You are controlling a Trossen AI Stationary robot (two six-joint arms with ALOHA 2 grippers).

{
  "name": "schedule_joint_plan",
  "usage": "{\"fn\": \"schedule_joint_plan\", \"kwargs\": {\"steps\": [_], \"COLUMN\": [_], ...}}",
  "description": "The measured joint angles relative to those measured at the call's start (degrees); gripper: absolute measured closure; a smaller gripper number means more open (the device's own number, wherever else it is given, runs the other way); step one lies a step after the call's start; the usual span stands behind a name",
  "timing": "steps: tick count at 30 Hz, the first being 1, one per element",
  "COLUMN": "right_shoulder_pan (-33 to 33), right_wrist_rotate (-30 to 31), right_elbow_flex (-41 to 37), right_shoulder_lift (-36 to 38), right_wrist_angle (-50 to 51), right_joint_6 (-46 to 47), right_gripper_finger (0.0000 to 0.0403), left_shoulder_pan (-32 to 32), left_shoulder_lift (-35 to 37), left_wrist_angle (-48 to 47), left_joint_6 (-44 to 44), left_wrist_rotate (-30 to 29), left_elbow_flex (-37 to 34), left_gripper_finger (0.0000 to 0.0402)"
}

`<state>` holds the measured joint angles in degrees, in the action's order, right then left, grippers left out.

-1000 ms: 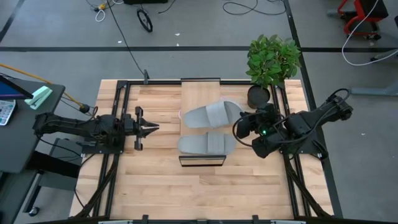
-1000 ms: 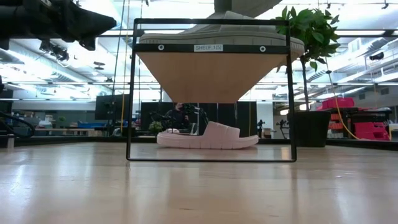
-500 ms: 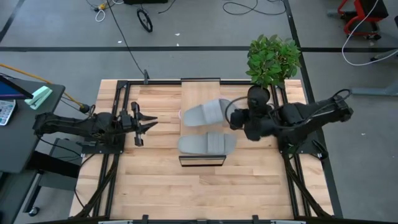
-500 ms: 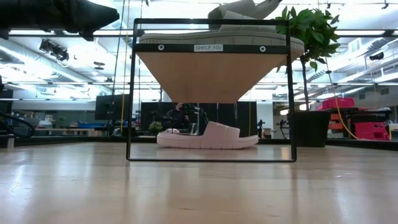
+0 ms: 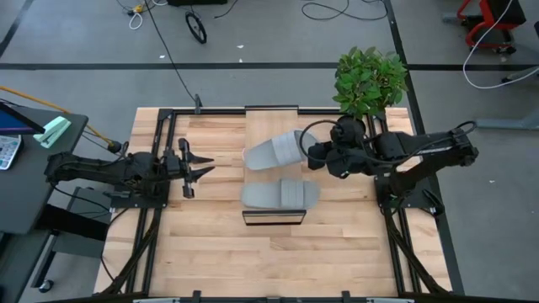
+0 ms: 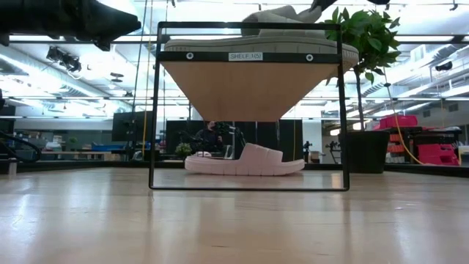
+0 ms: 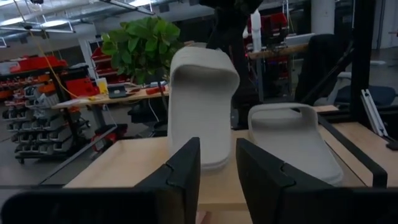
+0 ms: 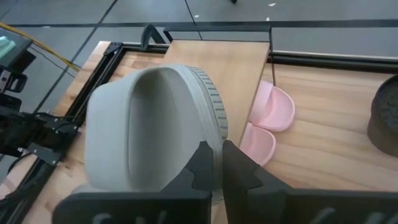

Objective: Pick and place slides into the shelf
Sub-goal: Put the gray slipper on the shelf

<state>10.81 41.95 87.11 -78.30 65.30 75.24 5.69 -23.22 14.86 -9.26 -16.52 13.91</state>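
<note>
My right pincer (image 5: 308, 154) is clamped on the strap edge of one grey slide (image 5: 274, 152) and holds it tilted above the top plank of the shelf (image 5: 271, 120). One second ago this slide was held higher above the plank, alongside the second grey slide (image 5: 280, 194). In the interval my right arm swung in over the shelf, and the slide came down. In the low view the raised slide (image 6: 282, 13) now is close to the shelf top, where earlier it hung higher.

The second grey slide lies flat on the near end of the plank, apart from the held one. The pink pair (image 8: 268, 122) sits on the surface beneath the shelf, partly under the plank edge; the low view shows one pink slide (image 6: 244, 160) resting inside the shelf frame.

My left pincer (image 5: 200, 168) waits over the left side of the surface, well apart from the shelf. Its fingers (image 7: 183, 171) stand partly apart with nothing between them, wider than one second ago.

Assessment: the held slide is off its resting place, so it is being lowered, not released. Placement of this slide is not yet complete. The grip is on a soft strap, so the slide may swing or slip as the arm moves.
</note>
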Motion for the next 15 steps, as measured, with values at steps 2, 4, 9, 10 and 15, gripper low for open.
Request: {"fn": "schedule_joint_plan", "kwargs": {"steps": [2,4,9,10,15], "right_shoulder_pan": [-0.50,-0.84,-1.87,-2.09,-3.18], "right_wrist_rotate": [-0.35,-0.35,-1.89,-2.18,-4.37], "right_elbow_flex": [0.00,0.00,0.00,0.00,-0.02], "right_shoulder_lift": [0.00,0.00,-0.38,-0.49,-1.58], "right_wrist_angle": [-0.06,-0.17,-0.62,-0.86,-2.83], "right_joint_6": [-0.39,-0.46,-0.43,-0.44,-1.92], "right_gripper_finger": [0.0389,0.0389,0.0389,0.0389,0.0389], "left_shoulder_pan": [0.00,0.00,0.00,0.00,0.00], "left_shoulder_lift": [0.00,0.00,0.00,0.00,0.00], "left_wrist_angle": [-0.46,-0.88,-1.46,-1.49,-1.93], "left_joint_6": [0.04,0.04,0.04,0.04,0.04], "left_wrist_rotate": [-0.01,0.00,0.01,0.01,0.01], "left_elbow_flex": [0.00,0.00,0.00,0.00,0.00], "left_gripper_finger": [0.0296,0.0296,0.0298,0.0299,0.0301]}}
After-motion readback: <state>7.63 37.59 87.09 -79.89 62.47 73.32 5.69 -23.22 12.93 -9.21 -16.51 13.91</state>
